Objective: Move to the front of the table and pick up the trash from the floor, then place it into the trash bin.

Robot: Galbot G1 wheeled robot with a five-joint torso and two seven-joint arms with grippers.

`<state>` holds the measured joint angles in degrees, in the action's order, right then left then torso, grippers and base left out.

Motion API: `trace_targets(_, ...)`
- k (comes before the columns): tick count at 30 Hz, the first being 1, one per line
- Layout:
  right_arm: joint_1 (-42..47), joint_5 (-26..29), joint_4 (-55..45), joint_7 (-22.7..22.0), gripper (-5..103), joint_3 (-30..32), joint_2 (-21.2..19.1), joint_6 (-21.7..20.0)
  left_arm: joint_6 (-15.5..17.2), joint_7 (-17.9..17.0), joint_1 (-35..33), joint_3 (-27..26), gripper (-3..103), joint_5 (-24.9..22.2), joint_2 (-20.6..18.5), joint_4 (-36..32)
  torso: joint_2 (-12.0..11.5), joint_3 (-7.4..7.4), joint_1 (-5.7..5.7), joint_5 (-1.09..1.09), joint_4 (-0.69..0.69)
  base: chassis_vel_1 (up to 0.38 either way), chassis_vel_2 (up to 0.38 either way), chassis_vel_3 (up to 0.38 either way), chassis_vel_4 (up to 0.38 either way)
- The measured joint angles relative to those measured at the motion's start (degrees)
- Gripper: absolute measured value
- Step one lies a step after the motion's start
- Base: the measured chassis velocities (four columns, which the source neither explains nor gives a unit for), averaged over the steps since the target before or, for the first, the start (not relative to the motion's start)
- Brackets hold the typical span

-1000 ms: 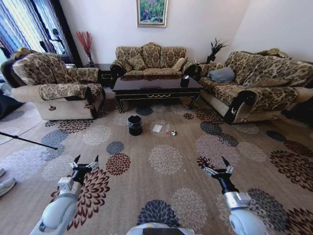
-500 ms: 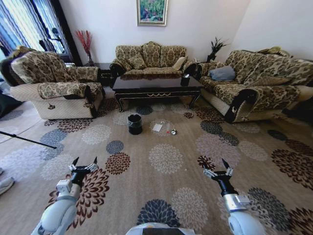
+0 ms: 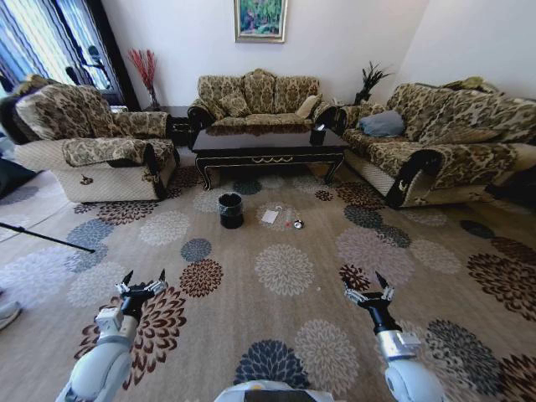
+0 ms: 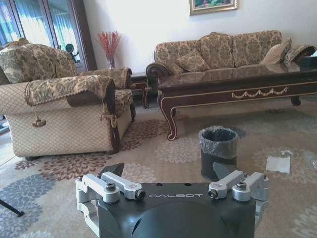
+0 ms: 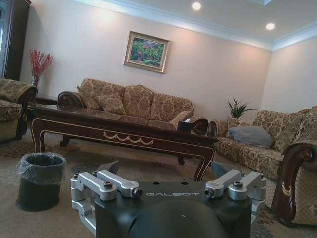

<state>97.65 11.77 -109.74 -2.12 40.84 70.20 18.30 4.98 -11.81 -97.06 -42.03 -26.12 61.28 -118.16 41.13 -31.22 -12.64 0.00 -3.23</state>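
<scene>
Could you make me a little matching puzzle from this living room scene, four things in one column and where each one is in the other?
Things:
1. bin
2. paper
3. table
4. left gripper

Places:
A. raised over the carpet close to the robot
B. flat on the carpet between bin and small bottle
C. standing between the sofas
D. upright on the carpet in front of the table

Pairs: 1-D, 2-B, 3-C, 4-A

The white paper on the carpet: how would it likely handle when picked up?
The paper lies flat, so it is probably thin, light and floppy. It offers no raised edge, so pinching it off the carpet may be awkward.
</scene>
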Motion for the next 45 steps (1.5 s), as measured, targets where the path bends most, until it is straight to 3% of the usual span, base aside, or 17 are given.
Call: trace_targets(45, 2.06, -0.84, -1.91, 0.68, 100, 0.58, 0.29, -0.06, 0.04, 0.24, -2.11, -0.67, 100, -2.18, 0.11, -1.75, -10.89, 6.47, 4.44, 0.0, 0.01, 0.0, 0.0, 0.0, 0.0)
